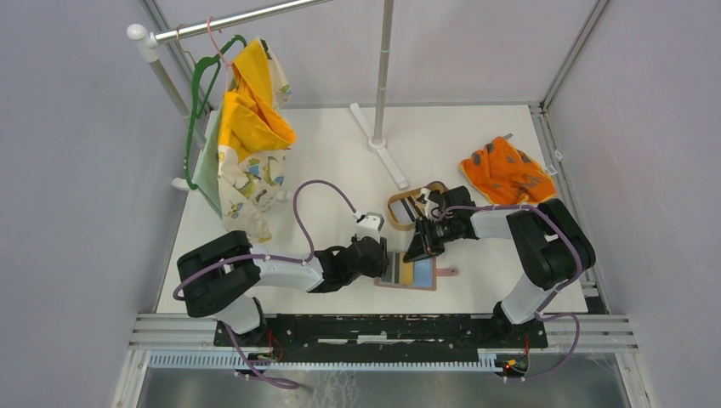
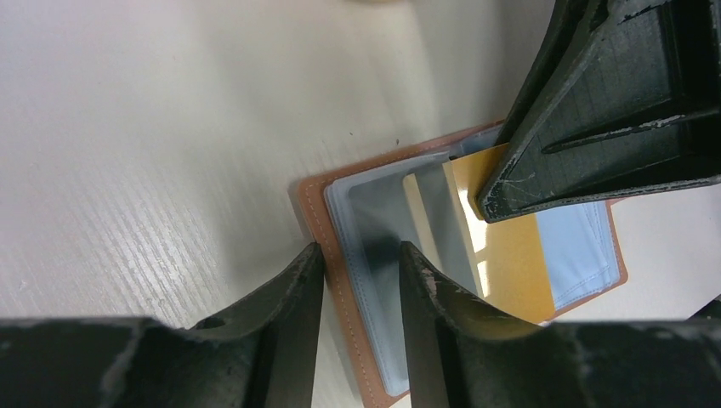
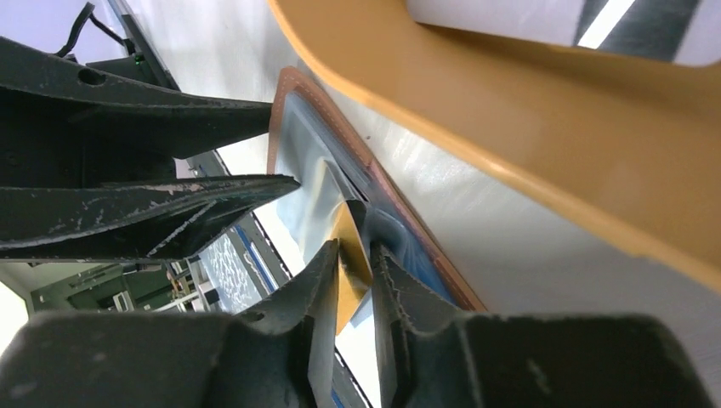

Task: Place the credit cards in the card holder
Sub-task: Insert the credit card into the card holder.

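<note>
a: so, from above, where is the card holder point(image 1: 421, 274) seen?

b: it is laid open on the table point(image 1: 340, 153), near the front edge, between the two arms. the left gripper point(image 1: 384, 255) is set at its left side, the right gripper point(image 1: 419, 251) over its middle. a tray point(image 1: 394, 206) with dark cards point(image 1: 406, 209) is placed just behind it, and an orange cloth point(image 1: 506, 174) well apart at the back right.

a: and in the left wrist view?

b: the left jaws are set narrowly apart, one finger outside the card holder's left edge, the other over the grey pocket. nothing is gripped. a yellow card point(image 2: 506, 263) is tucked partly into a pocket, under a right finger.

a: and the right wrist view?

b: the yellow card is seen between the narrow right jaws. whether it is pinched cannot be told.
</note>
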Action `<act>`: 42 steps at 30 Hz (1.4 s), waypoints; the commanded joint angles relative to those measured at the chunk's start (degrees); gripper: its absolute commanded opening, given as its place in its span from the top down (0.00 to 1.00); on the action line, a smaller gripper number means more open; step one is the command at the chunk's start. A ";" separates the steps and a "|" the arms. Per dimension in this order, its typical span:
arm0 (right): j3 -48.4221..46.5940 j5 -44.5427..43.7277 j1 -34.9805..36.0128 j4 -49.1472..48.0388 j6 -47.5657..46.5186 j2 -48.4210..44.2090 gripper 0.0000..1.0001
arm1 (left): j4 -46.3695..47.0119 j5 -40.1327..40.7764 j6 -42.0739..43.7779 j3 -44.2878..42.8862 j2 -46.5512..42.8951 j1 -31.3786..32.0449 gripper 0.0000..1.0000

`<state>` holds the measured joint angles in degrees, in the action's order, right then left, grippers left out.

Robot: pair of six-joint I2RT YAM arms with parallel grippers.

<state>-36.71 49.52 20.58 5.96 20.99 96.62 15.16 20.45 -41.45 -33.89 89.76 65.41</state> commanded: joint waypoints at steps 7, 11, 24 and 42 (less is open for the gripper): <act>0.06 -2.15 0.25 -2.84 -5.96 -0.97 0.61 | -5.40 -2.20 1.84 -4.22 -7.74 1.71 0.49; 0.10 -1.88 0.03 -2.63 -6.46 -0.65 0.61 | -4.83 -4.91 1.68 -3.77 -12.97 1.99 0.55; -0.03 -2.32 -0.01 -2.46 -6.47 0.55 0.62 | -3.60 -1.25 -4.08 -13.76 -1.41 9.05 0.71; -0.12 -2.77 -0.65 -2.00 -6.77 0.87 0.62 | -30.41 15.29 -8.99 -38.53 19.61 14.34 0.77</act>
<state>-36.71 52.12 20.21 5.58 16.84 96.36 -11.35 30.98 -47.35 -69.38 107.94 79.64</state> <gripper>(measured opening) 0.379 0.228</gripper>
